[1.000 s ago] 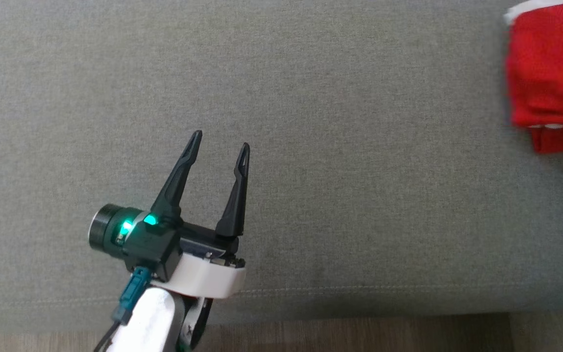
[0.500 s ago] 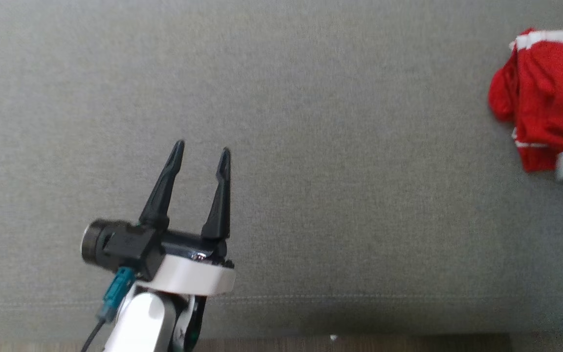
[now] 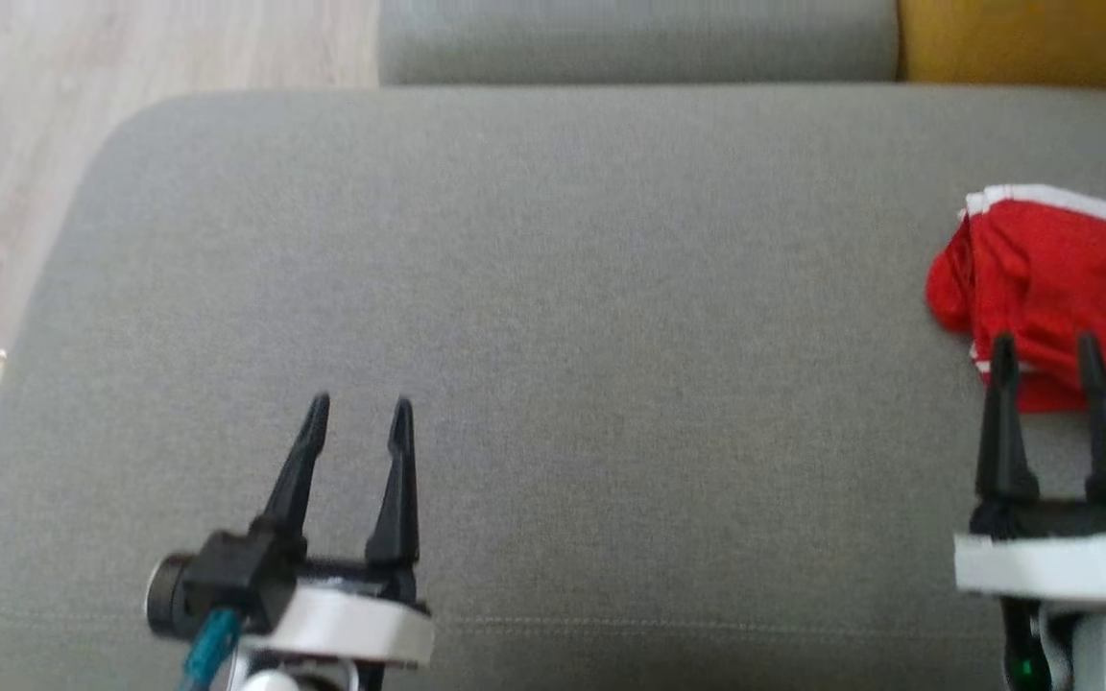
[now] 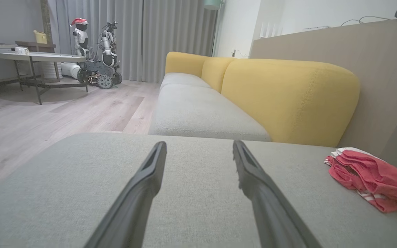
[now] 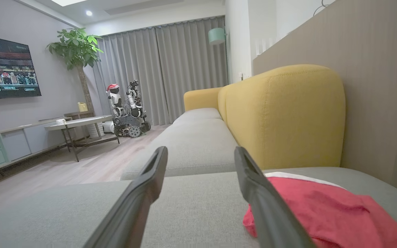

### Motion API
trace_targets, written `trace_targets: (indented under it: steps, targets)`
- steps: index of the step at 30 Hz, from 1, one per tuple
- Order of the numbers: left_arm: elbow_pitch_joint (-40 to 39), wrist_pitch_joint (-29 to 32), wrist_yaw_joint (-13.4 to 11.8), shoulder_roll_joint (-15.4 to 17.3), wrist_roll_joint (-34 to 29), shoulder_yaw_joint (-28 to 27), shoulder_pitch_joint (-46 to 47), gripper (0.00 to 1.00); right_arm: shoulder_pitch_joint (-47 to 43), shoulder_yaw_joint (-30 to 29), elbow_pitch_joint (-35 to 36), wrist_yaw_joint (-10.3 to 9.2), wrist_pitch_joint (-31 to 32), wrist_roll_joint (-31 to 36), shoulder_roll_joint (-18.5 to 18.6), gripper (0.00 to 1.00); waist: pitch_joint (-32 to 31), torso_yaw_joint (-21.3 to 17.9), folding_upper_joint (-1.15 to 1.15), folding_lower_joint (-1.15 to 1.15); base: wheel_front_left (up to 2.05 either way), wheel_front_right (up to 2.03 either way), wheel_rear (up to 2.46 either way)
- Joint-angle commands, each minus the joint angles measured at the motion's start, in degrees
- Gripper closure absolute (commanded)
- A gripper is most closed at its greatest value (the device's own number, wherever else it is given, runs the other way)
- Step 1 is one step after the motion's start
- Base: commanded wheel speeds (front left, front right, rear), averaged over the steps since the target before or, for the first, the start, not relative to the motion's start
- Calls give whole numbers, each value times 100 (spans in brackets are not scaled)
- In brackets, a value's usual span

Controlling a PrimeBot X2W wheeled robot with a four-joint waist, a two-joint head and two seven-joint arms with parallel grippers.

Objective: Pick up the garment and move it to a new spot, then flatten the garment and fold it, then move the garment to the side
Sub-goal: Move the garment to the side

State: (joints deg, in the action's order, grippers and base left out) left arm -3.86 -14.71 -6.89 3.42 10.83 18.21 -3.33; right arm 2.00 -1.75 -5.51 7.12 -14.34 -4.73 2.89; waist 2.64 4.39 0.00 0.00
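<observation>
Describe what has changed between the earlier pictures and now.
The head camera pulled back, shifting the whole view. The right claw came into view, open and empty, tips at the near edge of the red garment, bunched on the grey cushion. The left claw stayed open and empty.

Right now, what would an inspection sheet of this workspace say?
Surface: grey sofa cushion, smooth.
Job's things: red garment with white trim, loosely folded, lying at the cushion's right end.
Clutter: nothing seen.
Grippers: left gripper open, fingers above bare cushion; right gripper open at the garment's near edge, holding nothing.
Cables: teal plug at the left wrist.
Surroundings: yellow backrest, wood floor, round table, another robot, potted plant, television.
</observation>
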Motion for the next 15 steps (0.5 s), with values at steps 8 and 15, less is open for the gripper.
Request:
trace_targets:
  steps: [8,15]
  targets:
    - [-496,-29,119,58,-382,-389,-327,0,-850,180,639,36,-64,-320,0,0,-361,65,0,0,0,0,0]
    - [-524,-29,232,36,-522,-472,-440,0,-1017,450,492,36,-65,-237,-1,0,-412,37,0,0,0,0,0]
